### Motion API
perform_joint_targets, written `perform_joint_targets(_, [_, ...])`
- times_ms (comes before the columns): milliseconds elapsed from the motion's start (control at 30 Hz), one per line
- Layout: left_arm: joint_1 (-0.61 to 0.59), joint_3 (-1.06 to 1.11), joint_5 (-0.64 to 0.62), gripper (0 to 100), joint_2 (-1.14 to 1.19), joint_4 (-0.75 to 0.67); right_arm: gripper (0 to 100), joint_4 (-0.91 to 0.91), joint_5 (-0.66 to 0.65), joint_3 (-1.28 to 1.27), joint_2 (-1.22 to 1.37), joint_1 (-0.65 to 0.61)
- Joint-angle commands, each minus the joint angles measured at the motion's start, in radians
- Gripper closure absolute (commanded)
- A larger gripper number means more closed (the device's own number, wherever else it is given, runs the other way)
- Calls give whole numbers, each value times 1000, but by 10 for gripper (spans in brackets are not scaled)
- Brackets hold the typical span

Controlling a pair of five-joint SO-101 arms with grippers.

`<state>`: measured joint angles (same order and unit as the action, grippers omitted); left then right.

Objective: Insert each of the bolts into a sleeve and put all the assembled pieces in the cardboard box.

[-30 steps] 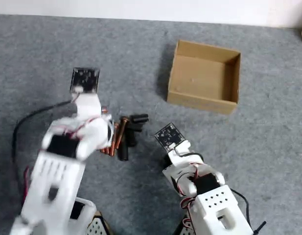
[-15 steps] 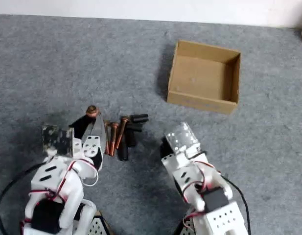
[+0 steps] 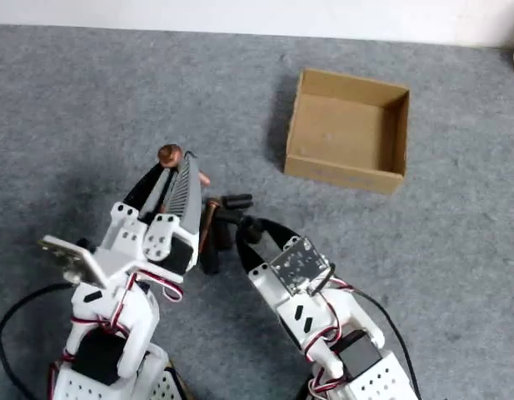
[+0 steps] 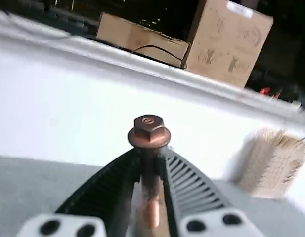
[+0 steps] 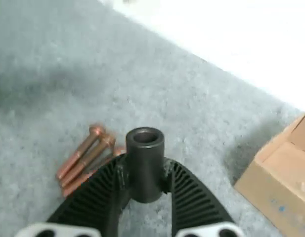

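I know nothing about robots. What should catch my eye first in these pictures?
The left gripper holds a copper bolt head-up between its fingers. The right gripper clamps a black sleeve upright, close to a small pile of loose bolts. An open cardboard box stands farther back, with nothing visible inside.

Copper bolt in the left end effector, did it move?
Yes. The copper bolt moved up the high view, slightly nearer the cardboard box.

Cardboard box (image 5: 282,177) runs off the right wrist view's edge.
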<state>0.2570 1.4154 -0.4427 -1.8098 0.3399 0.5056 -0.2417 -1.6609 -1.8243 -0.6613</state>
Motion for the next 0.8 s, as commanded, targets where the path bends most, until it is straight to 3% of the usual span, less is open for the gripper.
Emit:
perform_joint_targets(0, [12,27,-81,996,-12,-31,994,-61,9,-5,-15,-2])
perform_joint_targets(133, [16,74,-83,996,-12,-35,994,-61,11,-15,-15,-4])
perform_joint_targets(333, [173,140,-75,996,-13,-35,994,-61,77,-15,-15,1])
perform_joint_targets(767, [166,45,-75,996,-12,-43,994,-61,74,-64,-13,31])
